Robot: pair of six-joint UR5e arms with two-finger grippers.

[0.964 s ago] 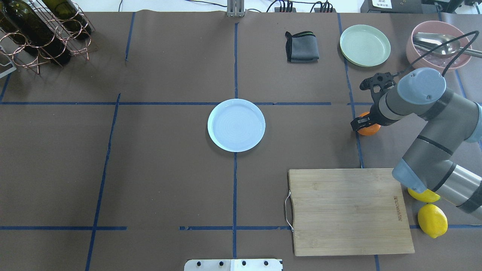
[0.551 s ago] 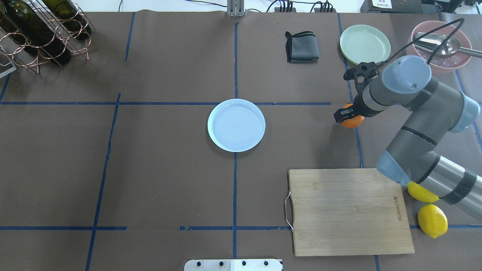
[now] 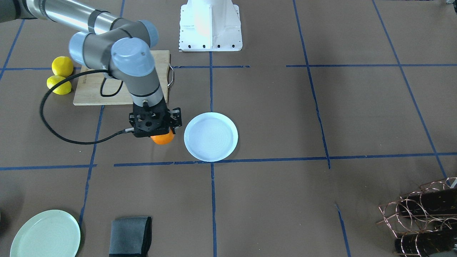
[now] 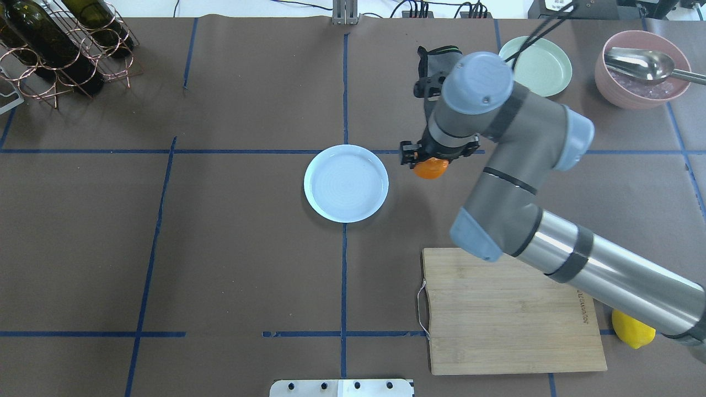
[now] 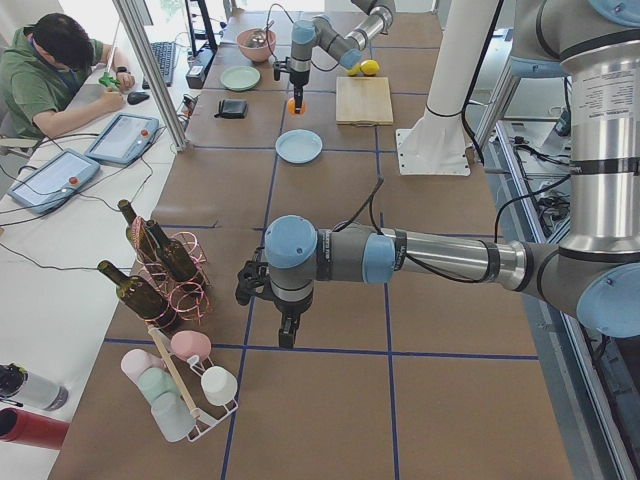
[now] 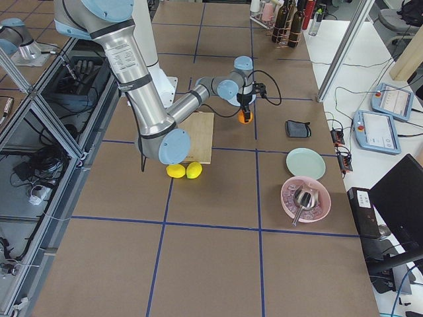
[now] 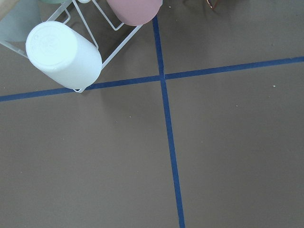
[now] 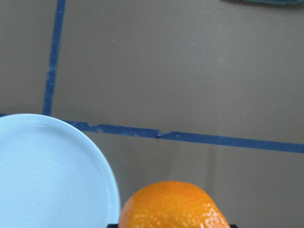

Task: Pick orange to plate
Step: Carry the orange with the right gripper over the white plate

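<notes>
**Orange is nearly over the plate**

Your right gripper has its fingers clamped on the small, round, pebbly-skinned orange, up off the middle of the brown worktop. The smooth, round, pale-blue plate sits just beside it, toward the worktop's left edge, so head that way. (Left gripper: can't tell its fingers.)

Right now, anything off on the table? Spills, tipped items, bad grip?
Nothing stands out. The right hand holds the orange just beside the plate, which sits flat and empty. The lemons, cutting board, cloth, green plate and pink bowl lie in order; no spills visible.
</notes>
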